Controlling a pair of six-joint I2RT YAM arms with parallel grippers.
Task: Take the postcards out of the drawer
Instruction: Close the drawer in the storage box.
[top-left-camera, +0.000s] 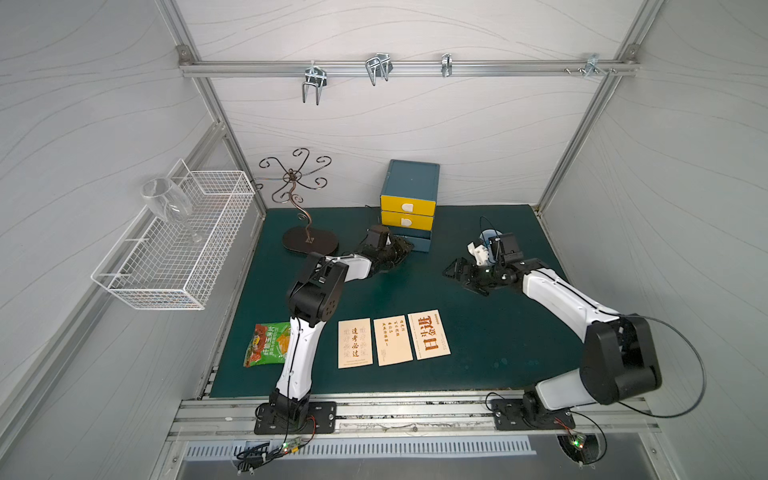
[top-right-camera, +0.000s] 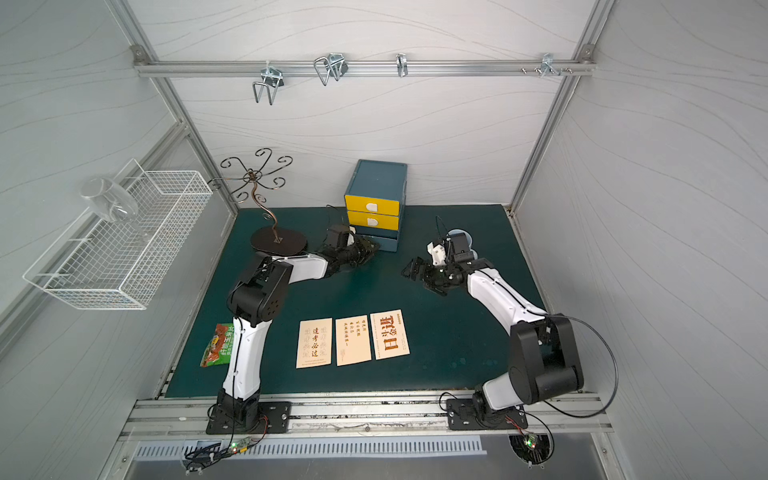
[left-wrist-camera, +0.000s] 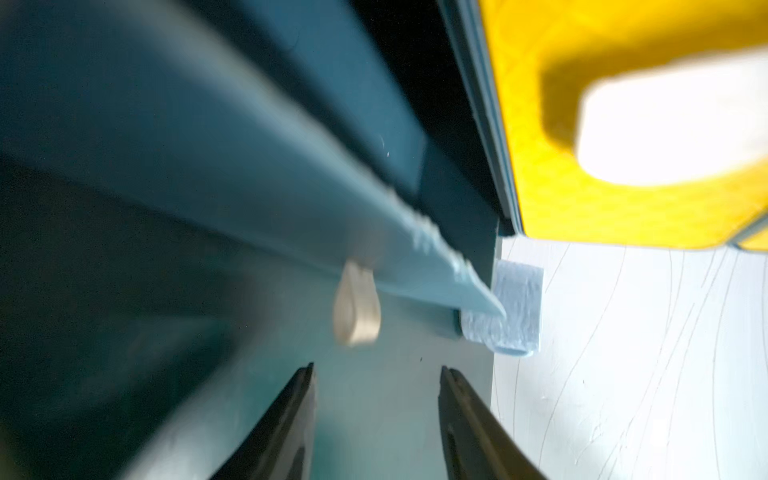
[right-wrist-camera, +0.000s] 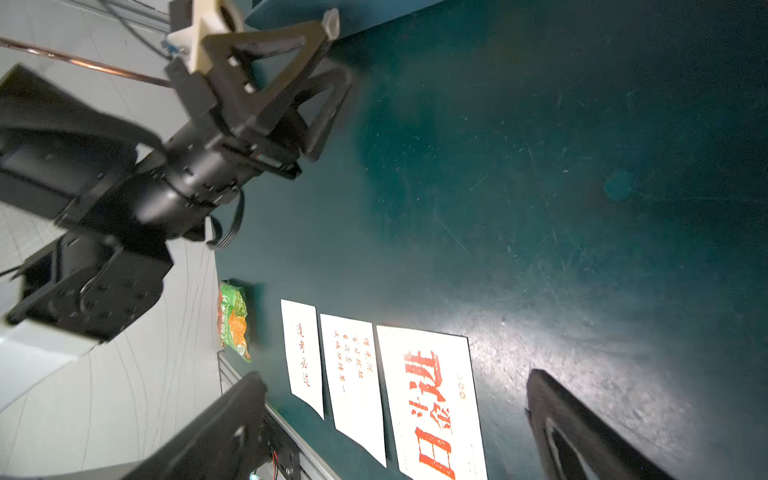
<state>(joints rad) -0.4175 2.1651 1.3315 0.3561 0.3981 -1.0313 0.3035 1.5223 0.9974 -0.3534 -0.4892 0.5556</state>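
Three postcards (top-left-camera: 393, 338) abreast — near mat's (top-left-camera: 498, 324) front edge.

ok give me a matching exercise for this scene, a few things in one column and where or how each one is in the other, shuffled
Column one:
1. postcards
2. wine glass
3. snack packet
4. right gripper

Column two:
A. open, nothing in it
B. in the white wire basket
C. in a row on the green mat
D. at the mat's edge, beside the left arm

Pairs: 1-C, 2-B, 3-D, 4-A
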